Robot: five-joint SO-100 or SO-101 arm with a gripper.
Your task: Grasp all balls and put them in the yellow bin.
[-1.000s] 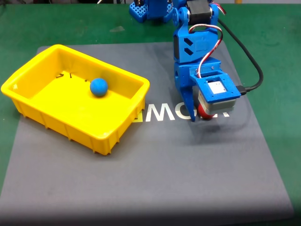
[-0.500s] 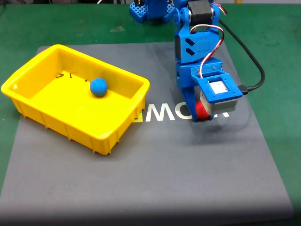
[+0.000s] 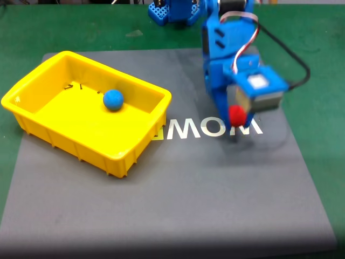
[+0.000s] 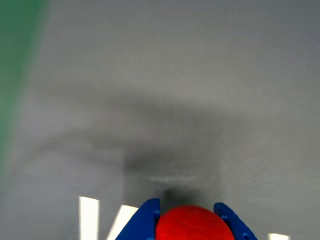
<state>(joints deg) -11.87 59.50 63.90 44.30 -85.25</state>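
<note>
- In the wrist view the red ball (image 4: pixel 192 223) sat clamped between the two blue fingertips (image 4: pixel 145 222), so the gripper (image 4: pixel 192 225) was clenched on it; the blurred grey surface beyond suggested the ball hung clear of the mat, ready for carrying.
- In the fixed view the gripper (image 3: pixel 236 116) held the red ball (image 3: pixel 236 114) above the white lettering (image 3: pixel 215 128), to the right of the yellow bin (image 3: pixel 137 154) and well apart from it; my reading is that the carry across to the bin was the step in hand.
- The blue ball (image 3: pixel 113 99) lay inside the yellow bin, near its far wall, so that half of the task looked done.
- The bin stood on a grey mat (image 3: pixel 178 199).
- The mat lay on a green table (image 3: pixel 64 27), with the arm's blue base (image 3: pixel 170 11) at the far edge.
</note>
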